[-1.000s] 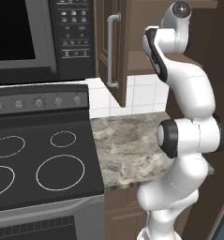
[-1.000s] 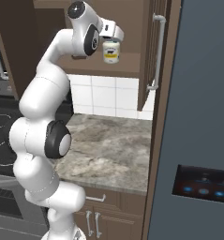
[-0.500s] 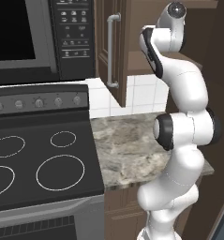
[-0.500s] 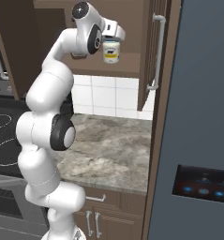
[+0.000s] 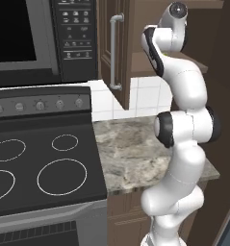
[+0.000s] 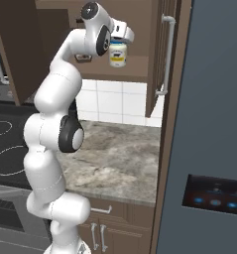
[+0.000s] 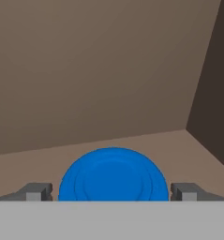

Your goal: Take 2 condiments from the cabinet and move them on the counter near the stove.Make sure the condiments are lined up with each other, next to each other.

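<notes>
Gripping: white jar (image 6: 118,54) is not yet clamped between the fingers (image 7: 37,191) of the gripper (image 6: 119,45)
Position: inside the cabinet (image 6: 154,44), high above the counter (image 6: 117,163)

Jar (image 7: 113,174) cut by the hand view's bottom edge, body and label hidden under the blue lid. Label print (image 6: 118,58) too small to read in the right base view. Stove (image 5: 39,163) cropped at the left edge of the left base view. Tabletop (image 5: 135,153) partly hidden behind the arm. Microwave buttons (image 5: 77,29) illegible.
</notes>
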You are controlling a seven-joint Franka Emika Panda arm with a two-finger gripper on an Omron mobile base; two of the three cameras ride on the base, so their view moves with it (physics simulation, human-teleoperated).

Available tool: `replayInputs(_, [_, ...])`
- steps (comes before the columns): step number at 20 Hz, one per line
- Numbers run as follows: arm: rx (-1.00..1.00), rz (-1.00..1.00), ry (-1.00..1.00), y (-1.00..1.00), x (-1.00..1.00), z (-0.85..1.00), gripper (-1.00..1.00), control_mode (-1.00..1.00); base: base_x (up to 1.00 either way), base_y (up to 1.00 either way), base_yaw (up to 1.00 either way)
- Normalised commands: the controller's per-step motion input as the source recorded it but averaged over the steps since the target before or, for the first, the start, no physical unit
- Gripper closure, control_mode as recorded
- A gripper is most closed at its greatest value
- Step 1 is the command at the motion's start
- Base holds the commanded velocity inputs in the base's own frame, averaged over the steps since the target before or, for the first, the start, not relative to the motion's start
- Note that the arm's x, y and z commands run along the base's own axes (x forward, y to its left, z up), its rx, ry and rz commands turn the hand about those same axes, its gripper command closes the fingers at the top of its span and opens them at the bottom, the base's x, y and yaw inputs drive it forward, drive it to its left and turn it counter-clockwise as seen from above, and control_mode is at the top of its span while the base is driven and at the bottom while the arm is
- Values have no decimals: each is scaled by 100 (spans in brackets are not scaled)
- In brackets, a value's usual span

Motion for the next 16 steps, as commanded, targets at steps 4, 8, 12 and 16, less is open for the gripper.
replayInputs(4, [1, 0, 1, -3, 19, -5, -100, -100, 0, 0, 0])
replayInputs(8, [0, 0, 4, -1, 3, -14, 100, -100, 0, 0, 0])
replayInputs(12, [0, 0, 5, 0, 0, -17, 100, -100, 0, 0, 0])
replayInputs(16, [3, 0, -2, 0, -44, -2, 100, -100, 0, 0, 0])
